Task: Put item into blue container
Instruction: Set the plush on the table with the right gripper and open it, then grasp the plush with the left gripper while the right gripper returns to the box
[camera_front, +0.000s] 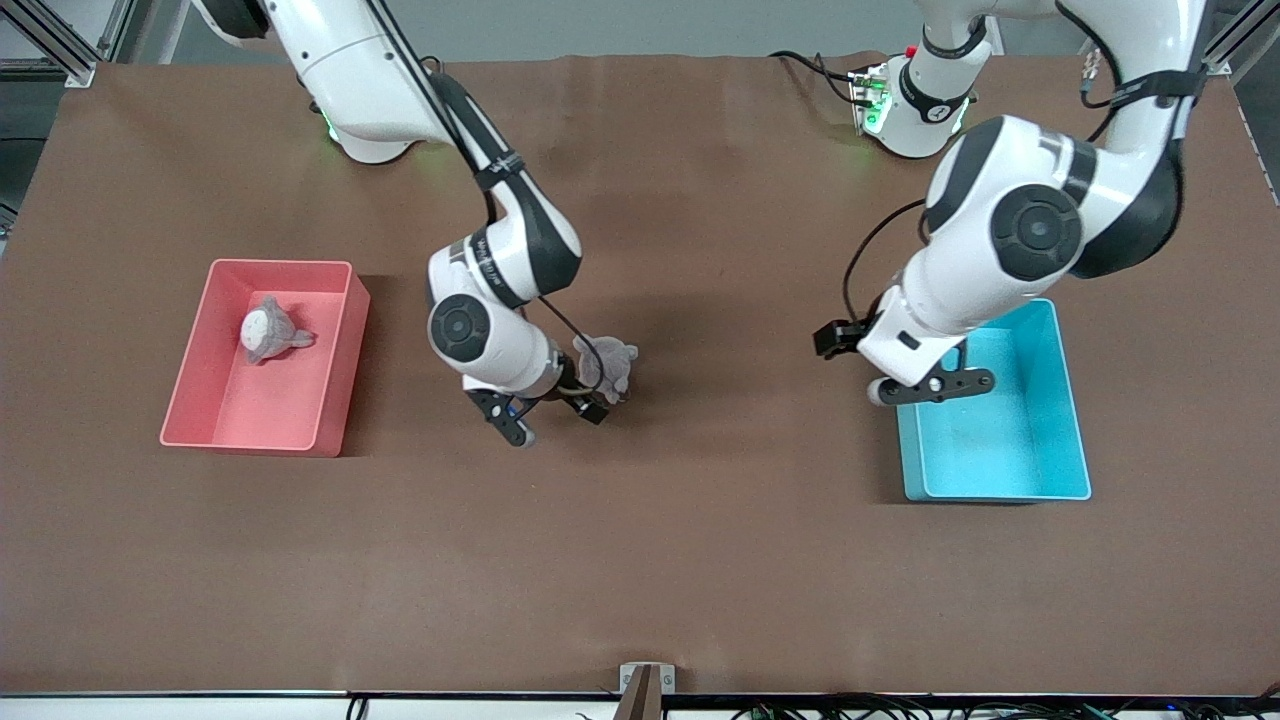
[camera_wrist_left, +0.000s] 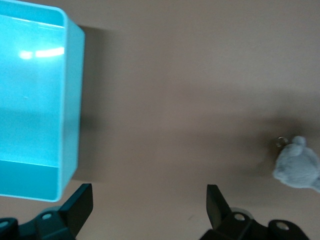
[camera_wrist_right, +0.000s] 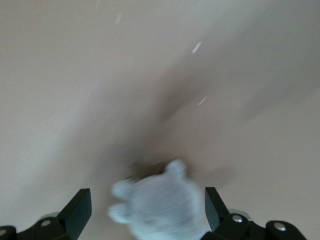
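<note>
Front view. We see the brown counter (camera_front: 700, 560) carrying two bins. The pink bin (camera_front: 345, 370) sits toward the right arm's end of the counter and contains a small grey plush toy with a white face (camera_front: 268, 331). The blue container (camera_front: 1060, 420) sits toward the left arm's end and holds nothing we can see. A second grey plush toy (camera_front: 608, 366) is near the middle of the counter, between the two bins and closer to the pink bin. The right gripper (camera_front: 555, 420) is above and beside this toy, with its jaws spread wide. The left gripper (camera_front: 915, 365) is over the edge of the blue container that faces the counter's middle.

Left wrist view. We see the left gripper (camera_wrist_left: 150, 200) with its fingers (camera_wrist_left: 80, 205) set wide apart and nothing between them. The blue container (camera_wrist_left: 70, 100) shows two corners and a bare interior. The grey plush toy (camera_wrist_left: 298, 167) lies well apart from the container, with a small metal ring at its top.

Right wrist view. We see the right gripper (camera_wrist_right: 148, 207) with its jaws wide. The grey plush toy (camera_wrist_right: 160, 205) is seen between the fingers (camera_wrist_right: 77, 210), clear of the one on the left; the picture is blurred, so we cannot tell whether the one on the right touches it.
</note>
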